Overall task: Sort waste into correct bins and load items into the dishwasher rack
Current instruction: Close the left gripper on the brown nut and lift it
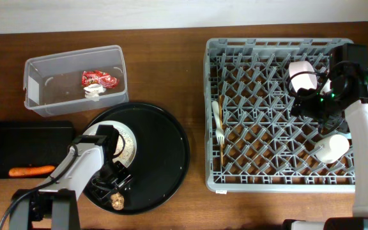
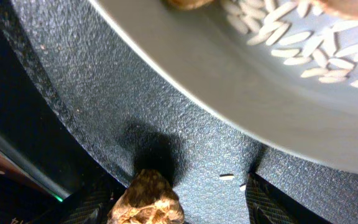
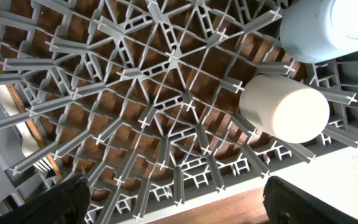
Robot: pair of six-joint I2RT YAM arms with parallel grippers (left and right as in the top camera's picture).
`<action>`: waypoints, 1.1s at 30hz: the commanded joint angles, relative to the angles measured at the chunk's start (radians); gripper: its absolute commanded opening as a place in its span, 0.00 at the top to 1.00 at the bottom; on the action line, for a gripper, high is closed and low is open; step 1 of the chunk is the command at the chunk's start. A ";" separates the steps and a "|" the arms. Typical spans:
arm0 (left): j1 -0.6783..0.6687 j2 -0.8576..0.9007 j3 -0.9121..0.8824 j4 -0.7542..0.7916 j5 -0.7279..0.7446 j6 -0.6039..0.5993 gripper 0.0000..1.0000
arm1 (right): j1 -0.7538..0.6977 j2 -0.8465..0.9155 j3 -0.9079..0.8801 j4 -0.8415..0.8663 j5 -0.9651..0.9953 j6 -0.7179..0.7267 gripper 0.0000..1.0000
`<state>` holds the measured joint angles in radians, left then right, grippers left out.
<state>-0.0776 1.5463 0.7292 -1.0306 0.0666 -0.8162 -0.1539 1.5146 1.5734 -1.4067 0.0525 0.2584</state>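
My left gripper (image 1: 114,191) (image 2: 176,205) is open low over the big round black tray (image 1: 165,153) (image 2: 92,87). A beige crumbly food scrap (image 1: 117,202) (image 2: 146,200) lies between its fingers, close to the left one. The white plate (image 1: 128,145) (image 2: 260,81) beside it holds rice grains and more scraps. My right gripper (image 1: 308,103) (image 3: 185,196) is wide open and empty above the grey dishwasher rack (image 1: 280,185) (image 3: 166,68). The rack holds a cream cup (image 1: 332,148) (image 3: 284,107), a light blue cup (image 3: 328,25), a pale pink bowl (image 1: 304,75), and a fork and chopstick (image 1: 219,131).
The clear tub (image 1: 37,80) at the back left holds the red wrapper (image 1: 99,79) and the white wrapper (image 1: 94,92). The shallow black tray (image 1: 18,144) at the left holds the orange carrot (image 1: 32,171). My right forearm crosses the rack's right side.
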 commanded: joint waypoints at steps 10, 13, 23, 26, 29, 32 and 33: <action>-0.003 -0.019 -0.007 -0.006 -0.010 -0.007 0.45 | -0.005 -0.014 -0.003 0.000 0.012 0.000 0.08; -0.003 -0.019 -0.007 -0.048 -0.008 0.003 0.47 | -0.005 -0.014 -0.003 0.000 0.012 0.000 0.08; -0.003 -0.019 -0.007 -0.084 -0.004 0.055 0.51 | -0.005 -0.014 -0.003 -0.001 0.012 0.000 0.08; -0.003 -0.019 -0.007 -0.077 -0.004 0.054 0.55 | -0.005 -0.014 -0.003 -0.001 0.012 0.000 0.08; -0.003 -0.019 -0.007 -0.053 -0.004 0.055 0.58 | -0.005 -0.014 -0.003 -0.002 0.012 0.000 0.08; -0.003 -0.019 -0.007 -0.046 -0.005 0.055 0.62 | -0.005 -0.014 -0.003 -0.002 0.012 0.000 0.08; -0.003 -0.019 -0.007 -0.043 -0.004 0.055 0.64 | -0.005 -0.014 -0.003 -0.002 0.012 0.000 0.08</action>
<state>-0.0776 1.5463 0.7288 -1.0809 0.0666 -0.7734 -0.1539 1.5146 1.5734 -1.4067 0.0525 0.2577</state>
